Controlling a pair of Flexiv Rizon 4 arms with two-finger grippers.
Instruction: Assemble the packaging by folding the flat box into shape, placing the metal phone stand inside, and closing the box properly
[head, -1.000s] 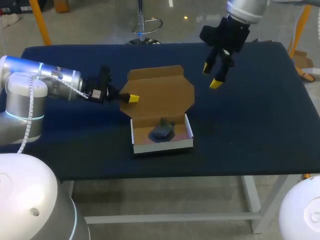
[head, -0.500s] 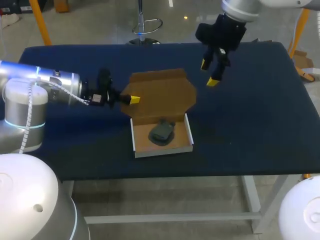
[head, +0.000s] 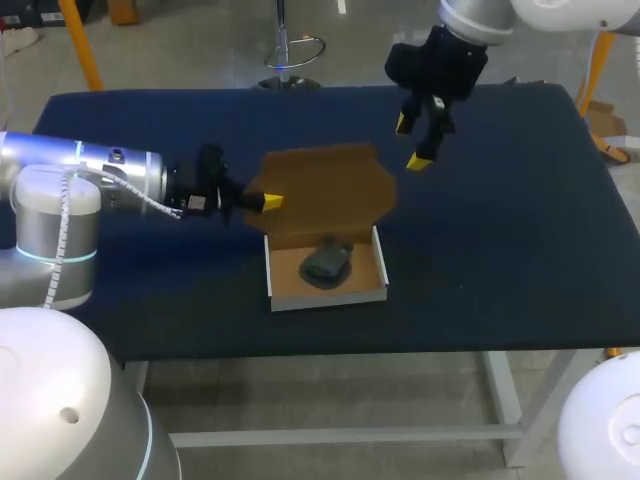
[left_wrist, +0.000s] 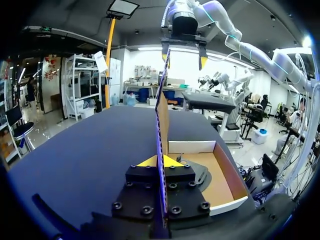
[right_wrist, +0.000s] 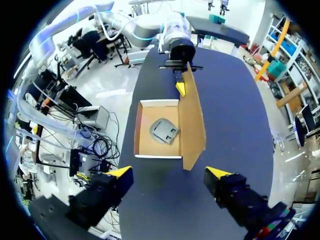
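Observation:
The brown cardboard box tray (head: 276, 291) lies on the blue table with the dark metal phone stand (head: 323, 263) inside it. Its lid (head: 325, 183) stands raised, nearly upright, from the tray's far side. My left gripper (head: 266, 202) is shut on the lid's left edge. In the left wrist view the lid (left_wrist: 162, 105) rises edge-on from between the yellow tips of the left gripper (left_wrist: 162, 161), with the tray (left_wrist: 220, 175) beside it. My right gripper (head: 411, 141) hangs open above the lid's far right corner, touching nothing. The right wrist view looks down between the right gripper's (right_wrist: 169, 173) fingers on the tray (right_wrist: 145, 145), stand (right_wrist: 165, 131) and lid (right_wrist: 192, 120).
The dark blue table (head: 500, 250) stretches wide to the right of the box and in front of it. My left arm (head: 90, 180) lies low over the table's left part.
My left gripper has tilted the already raised lid a little further towards upright. My right gripper has drifted a little left and farther back, staying open.

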